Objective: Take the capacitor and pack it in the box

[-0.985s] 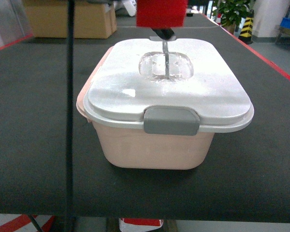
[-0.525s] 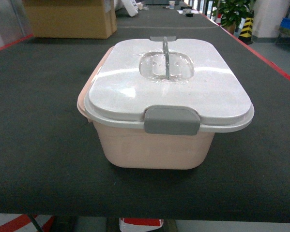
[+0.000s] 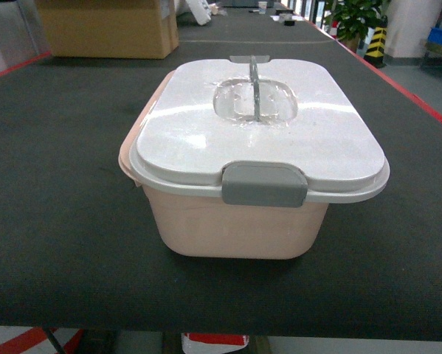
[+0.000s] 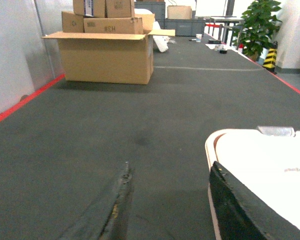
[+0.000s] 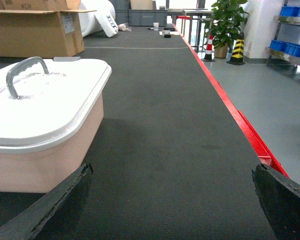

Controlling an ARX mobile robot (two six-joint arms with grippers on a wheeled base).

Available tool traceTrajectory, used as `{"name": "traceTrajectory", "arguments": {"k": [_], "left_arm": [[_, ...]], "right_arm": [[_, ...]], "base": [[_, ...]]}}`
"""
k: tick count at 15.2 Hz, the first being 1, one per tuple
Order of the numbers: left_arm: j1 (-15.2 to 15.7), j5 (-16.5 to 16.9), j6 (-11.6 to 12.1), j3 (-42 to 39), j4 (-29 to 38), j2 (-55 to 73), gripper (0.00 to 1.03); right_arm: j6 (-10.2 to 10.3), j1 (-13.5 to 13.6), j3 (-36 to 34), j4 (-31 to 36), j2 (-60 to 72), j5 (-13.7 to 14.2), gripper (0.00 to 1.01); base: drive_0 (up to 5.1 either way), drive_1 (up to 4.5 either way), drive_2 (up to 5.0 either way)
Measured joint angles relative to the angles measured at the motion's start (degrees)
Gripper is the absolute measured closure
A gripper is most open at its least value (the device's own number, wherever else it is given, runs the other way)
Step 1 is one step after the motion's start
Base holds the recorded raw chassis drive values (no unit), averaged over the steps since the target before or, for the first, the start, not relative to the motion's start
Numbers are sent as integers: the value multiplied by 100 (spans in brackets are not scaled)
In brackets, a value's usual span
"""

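A pale pink box (image 3: 235, 221) with a white lid (image 3: 257, 129) sits closed on a dark worktop (image 3: 58, 221), near its front edge in the head view. One grey latch (image 3: 264, 184) faces the camera at 6 o'clock and a grey handle (image 3: 254, 85) stands upright in the lid's clear centre recess. The box's long axis runs from 6 to 12 o'clock, away from the robot. No capacitor is visible anywhere. Neither gripper appears in the head view. From the left wrist camera the box (image 4: 260, 165) lies at about 4 o'clock, just beside one dark fingertip (image 4: 240, 210); from the right wrist camera it (image 5: 44, 150) lies at about 9 o'clock, with the right gripper (image 5: 172, 200) spread wide, fingers at both lower corners. The left gripper is about half open; whether it is opening or closing cannot be told. Both arms seem about equally near. A brown cardboard carton (image 4: 107, 55) stands far back at 11 o'clock; the smaller carton on top is marked "#SH"; other labels are unreadable.
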Motion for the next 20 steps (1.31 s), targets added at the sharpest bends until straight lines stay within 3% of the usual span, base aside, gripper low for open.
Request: {"name": "traceTrajectory", "arguments": {"k": [1,4,12,13,14,18,19,20], "left_arm": [[210,328,0,-778,203,-442,77],[481,640,-4,-1528,339,-929,102],[1207,1327,-20,-3003,2,-2752,101],[1473,1716,-17,-3115,-151,-3001,101],[1657,1797,-20,-3187,-245,-3165,101],[1672,1825,-22,-3429,-802,-3950,101],[1672,1827,-22,-3578,-492,-3987,101],[1672,1825,-22,-3639,-645,-4094,101]], "right_arm": [[0,0,0,0,0,0,3],[0,0,0,-4,0,2,3],[2,0,0,-2,0,0,3],[0,0,0,-4,0,0,3],[2,0,0,-2,0,2,3],[2,0,0,-2,0,0,3],[2,0,0,-2,0,0,3],[0,0,0,-4,0,0,3]], "base": [[0,0,0],[0,0,0],[0,0,0],[0,0,0],[0,0,0],[0,0,0],[0,0,0],[0,0,0]]}}
